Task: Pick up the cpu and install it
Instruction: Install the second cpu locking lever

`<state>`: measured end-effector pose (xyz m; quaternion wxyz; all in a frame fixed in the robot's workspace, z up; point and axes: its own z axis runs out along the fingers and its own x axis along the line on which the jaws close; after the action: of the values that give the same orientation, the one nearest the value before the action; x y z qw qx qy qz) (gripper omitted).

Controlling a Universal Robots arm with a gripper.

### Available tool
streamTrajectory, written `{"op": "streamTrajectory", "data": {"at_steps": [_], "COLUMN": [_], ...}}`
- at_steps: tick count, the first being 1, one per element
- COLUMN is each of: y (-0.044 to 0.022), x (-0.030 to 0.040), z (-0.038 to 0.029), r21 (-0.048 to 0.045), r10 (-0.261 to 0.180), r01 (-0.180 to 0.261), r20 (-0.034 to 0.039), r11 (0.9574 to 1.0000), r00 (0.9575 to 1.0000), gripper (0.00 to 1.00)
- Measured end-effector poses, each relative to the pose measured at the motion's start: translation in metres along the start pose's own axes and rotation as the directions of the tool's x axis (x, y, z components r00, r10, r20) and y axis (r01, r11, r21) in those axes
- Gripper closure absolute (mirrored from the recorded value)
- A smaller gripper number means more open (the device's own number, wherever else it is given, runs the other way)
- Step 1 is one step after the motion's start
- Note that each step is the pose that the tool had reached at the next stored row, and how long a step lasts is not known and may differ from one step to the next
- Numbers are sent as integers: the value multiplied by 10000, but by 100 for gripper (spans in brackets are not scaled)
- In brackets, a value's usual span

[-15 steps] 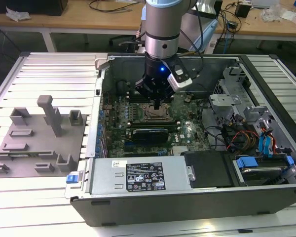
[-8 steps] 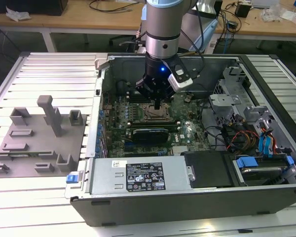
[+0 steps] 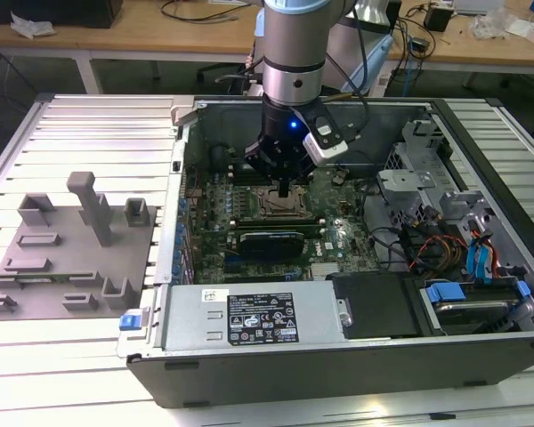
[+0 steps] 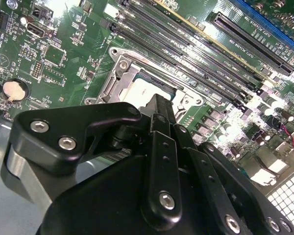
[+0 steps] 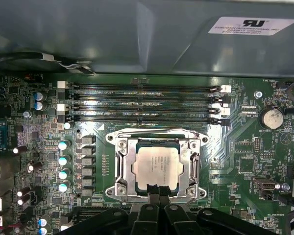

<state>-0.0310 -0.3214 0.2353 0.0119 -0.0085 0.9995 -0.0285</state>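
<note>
One thin, stiff, light chip, the cpu (image 5: 156, 165), lies in the motherboard (image 5: 245, 161) socket (image 5: 118, 169); your gripper (image 5: 158, 188), fingers pressed together, touches its edge—grip only the sides, since it is fragile.

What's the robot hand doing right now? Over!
Gripper down at the socket, fingertips at the cpu's edge. Cpu lies flat in the socket, inside the metal frame. Nothing in the way on top of it. Over.

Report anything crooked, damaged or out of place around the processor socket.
Nothing stands out. The silvery square cpu lies flat and square inside the metal socket frame, with the black tool at its edge.
</note>
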Motion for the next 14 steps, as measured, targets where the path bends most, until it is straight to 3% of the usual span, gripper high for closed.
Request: {"op": "streamTrajectory", "data": {"at_steps": [14], "y": [-28], "x": [-1], "z": [-37], "r21": [0], "r10": [0], "r01": [0], "r20": [1], "r11": [10000], "r00": [10000], "gripper": [89]}}
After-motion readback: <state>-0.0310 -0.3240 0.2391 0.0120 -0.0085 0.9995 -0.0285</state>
